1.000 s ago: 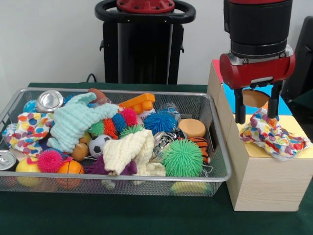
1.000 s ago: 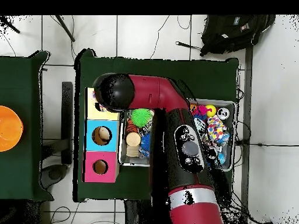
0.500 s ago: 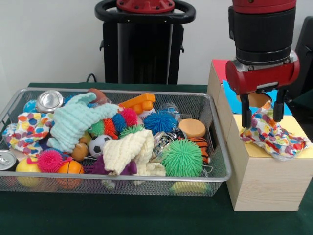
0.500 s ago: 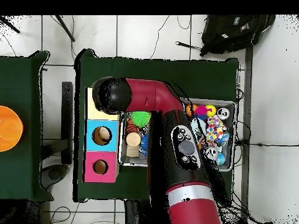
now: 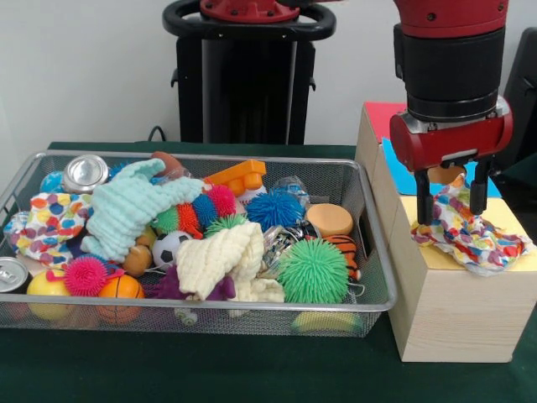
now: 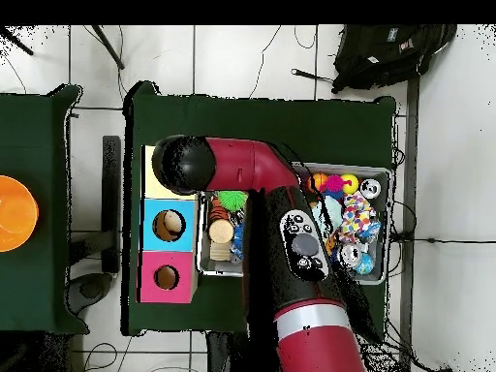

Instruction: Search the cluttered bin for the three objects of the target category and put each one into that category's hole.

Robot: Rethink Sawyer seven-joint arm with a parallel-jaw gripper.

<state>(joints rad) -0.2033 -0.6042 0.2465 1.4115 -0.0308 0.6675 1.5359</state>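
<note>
A polka-dot cloth (image 5: 470,235) lies crumpled on the yellow section of the wooden box (image 5: 453,311), covering its hole. My gripper (image 5: 451,210) hangs open right over the cloth's left part, one finger on each side of its raised fold, gripping nothing. A second polka-dot cloth (image 5: 50,222), a mint cloth (image 5: 126,210) and a cream cloth (image 5: 222,256) lie in the wire bin (image 5: 369,243). In the overhead view my arm (image 6: 232,165) reaches over the yellow section (image 6: 153,186) and hides the gripper.
The bin also holds spiky balls (image 5: 312,270), cans (image 5: 84,172), small sports balls and an orange block. Behind the gripper the blue section shows a round hole (image 5: 443,175). Overhead, the blue hole (image 6: 169,225) and pink hole (image 6: 167,277) are uncovered.
The gripper has shifted a little right over the cloth's left part and sunk slightly. The cloth has not moved.
</note>
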